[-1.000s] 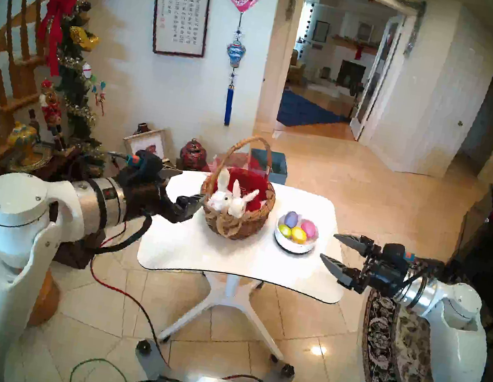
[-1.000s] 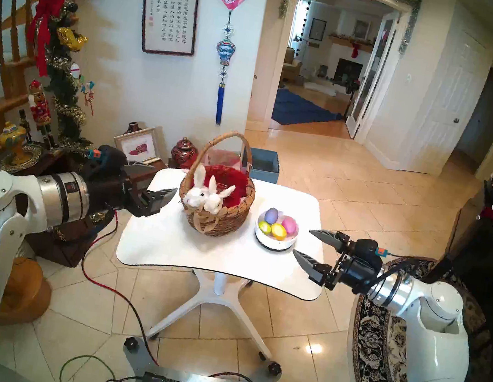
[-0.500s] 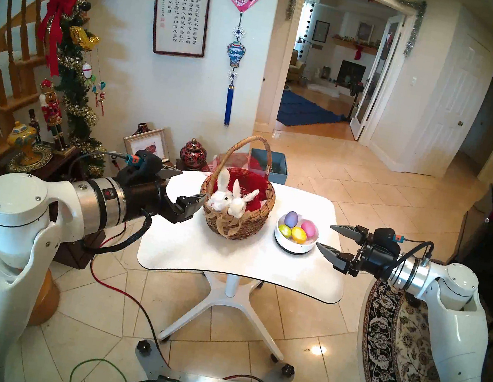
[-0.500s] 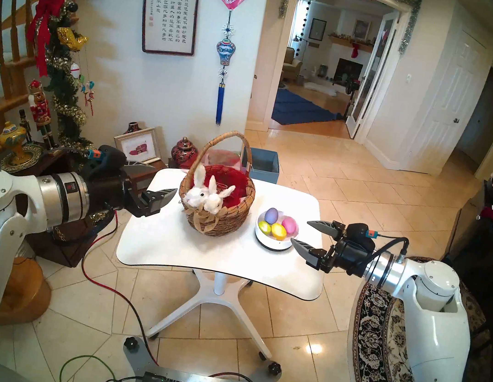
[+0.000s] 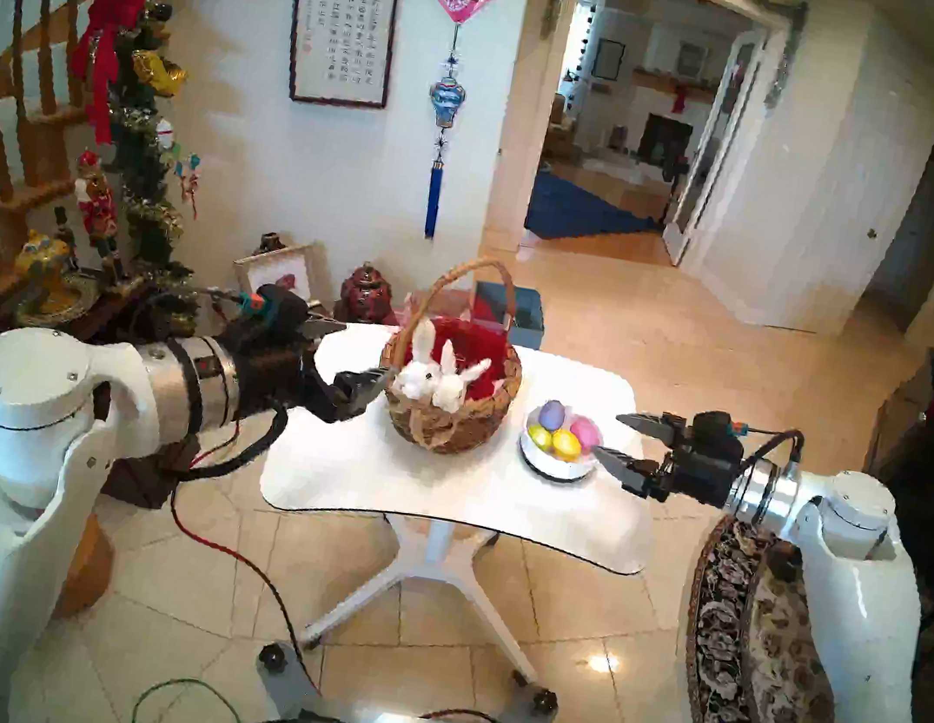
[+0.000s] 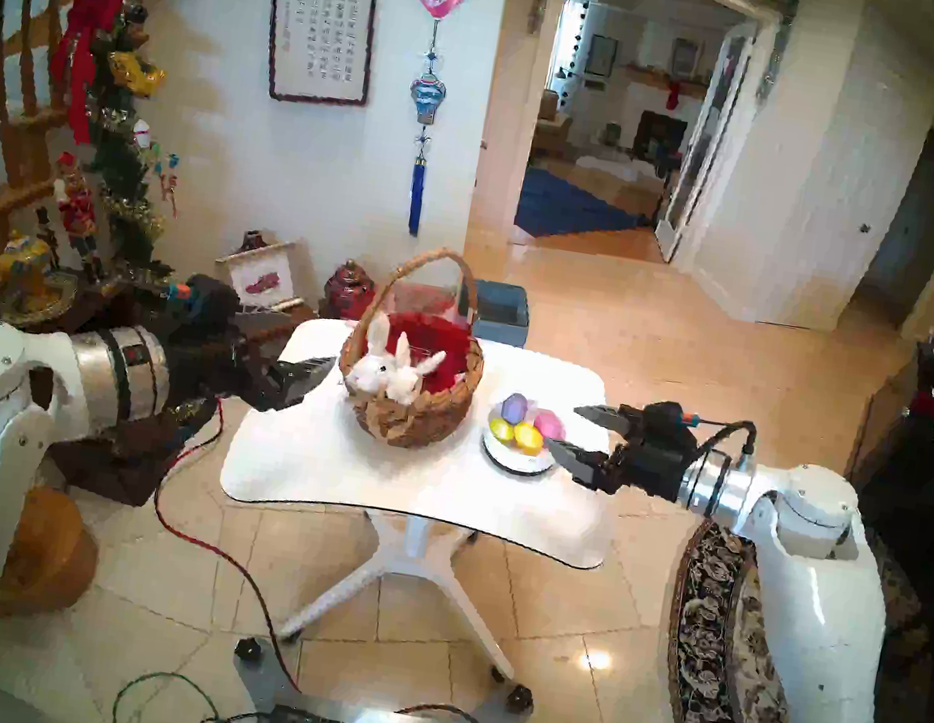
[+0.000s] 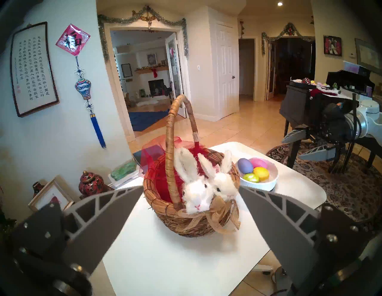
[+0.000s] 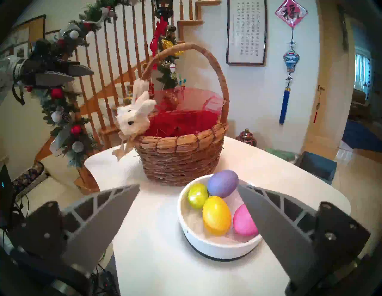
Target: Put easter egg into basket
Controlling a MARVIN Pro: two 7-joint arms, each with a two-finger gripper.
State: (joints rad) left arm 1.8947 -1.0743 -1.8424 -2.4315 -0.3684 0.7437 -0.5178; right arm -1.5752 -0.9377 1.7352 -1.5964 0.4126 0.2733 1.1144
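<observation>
Here the wicker basket (image 5: 448,404) stands mid-worktop (image 5: 456,490), red-lined, with two white plush bunnies (image 5: 437,380) at its near-left rim. Just right of it, a white bowl (image 5: 558,457) holds four eggs: purple egg (image 8: 222,183), green egg (image 8: 197,195), yellow egg (image 8: 216,215), pink egg (image 8: 245,222). The right pincer (image 5: 614,436) gapes wide and empty at the bowl's right edge, one finger over the rim. The left pincer (image 5: 355,358) hangs spread and empty left of the basket. On the far wall, a red diamond (image 8: 291,12) reads "福"; the framed calligraphy scroll (image 5: 346,3) is too small to read.
</observation>
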